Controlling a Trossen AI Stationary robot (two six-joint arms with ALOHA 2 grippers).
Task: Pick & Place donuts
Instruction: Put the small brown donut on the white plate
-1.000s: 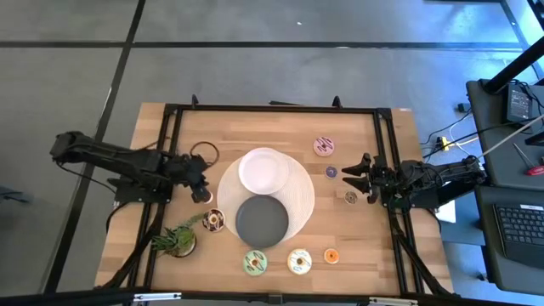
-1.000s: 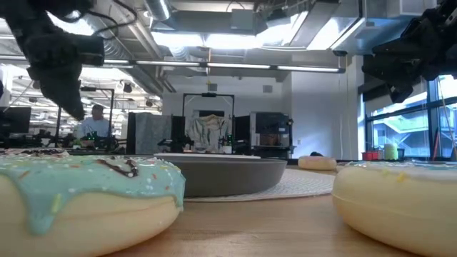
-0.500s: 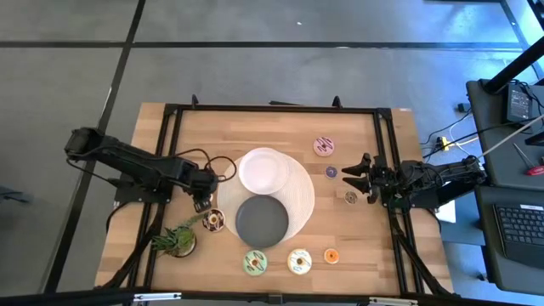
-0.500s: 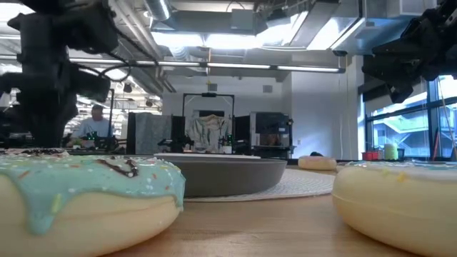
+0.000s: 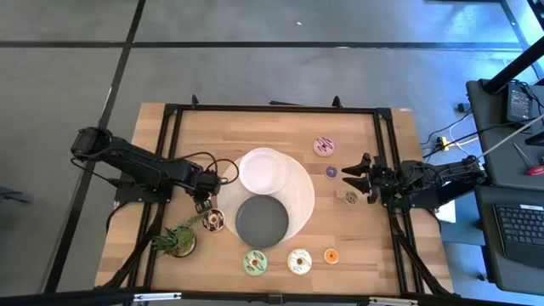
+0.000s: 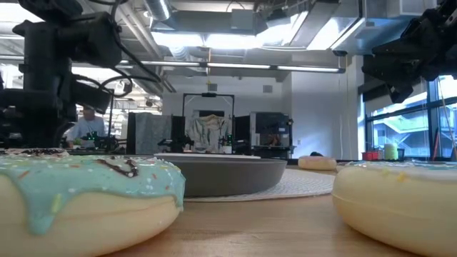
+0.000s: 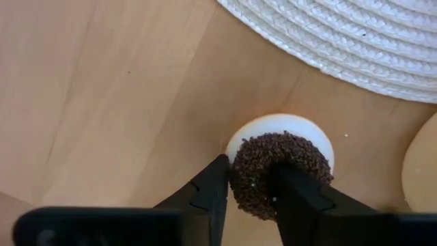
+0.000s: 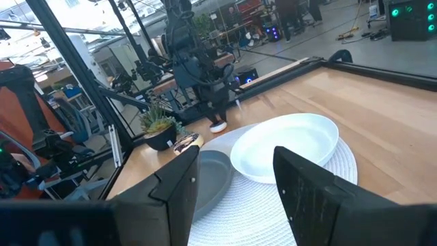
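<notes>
My left gripper (image 7: 249,181) points down at the tiny brown sprinkled donut (image 7: 300,154), which lies on the wood just left of the white woven mat (image 7: 355,48), and is shut on it. In the high view this gripper (image 5: 203,204) stands just above the chocolate donut (image 5: 213,220). My right gripper (image 5: 348,177) waits open above the table's right side, near the tiny purple donut (image 5: 331,172). The pink donut (image 5: 324,146) lies far right. Green (image 5: 255,263), cream (image 5: 299,261) and orange (image 5: 331,256) donuts lie along the near edge. My left gripper comes from above, pointing down. One finger (image 7: 205,195) stands against the outer side of the tiny brown donut's ring and the other finger (image 7: 297,201) reaches into its hole, with a stretch of the sprinkled ring (image 7: 249,171) between them. The donut's white base rests on the table.
A white plate (image 5: 263,170) and a dark grey plate (image 5: 262,219) sit on the round mat at mid-table. A small potted plant (image 5: 178,240) stands near the left gripper, toward the near-left corner. Black frame rails run along the table's edges.
My left gripper has tipped from a slanting pose to point straight down and has gone down and a little toward the near edge, onto the tiny brown donut.
</notes>
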